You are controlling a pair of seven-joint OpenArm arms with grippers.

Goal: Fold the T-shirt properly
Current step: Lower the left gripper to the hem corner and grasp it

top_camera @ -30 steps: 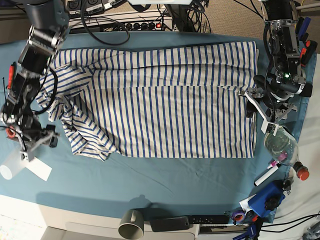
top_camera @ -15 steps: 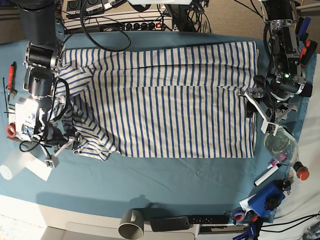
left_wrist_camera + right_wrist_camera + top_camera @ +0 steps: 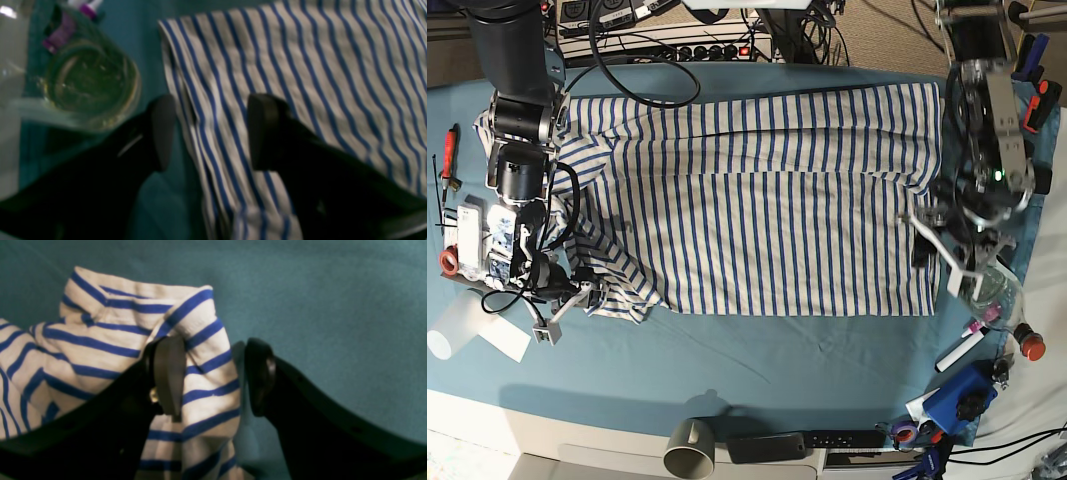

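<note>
Straddling opposite ends of the shirt [image 3: 757, 200], your two arms look set for a paired pick; the garment lies spread across the teal worktop [image 3: 757, 370], hem end toward the left arm, bunched sleeve and shoulder toward the right; the left end effector [image 3: 206, 133] has its jaws apart, one finger over the striped cloth, the other over bare worktop, so the folded hem edge runs between them; the right end effector [image 3: 213, 376] is likewise spread, with a rumpled sleeve fold sitting in the gap and nothing clamped yet; you appear to be at the grasp stage of a fold, with the far side already folded inward; next, you would want both ends lowered until the cloth sits well inside the jaws, then closed together; mind the clear bottle [image 3: 992, 290] just beside the left arm, and check that the right grip takes only the layer you intend.
</note>
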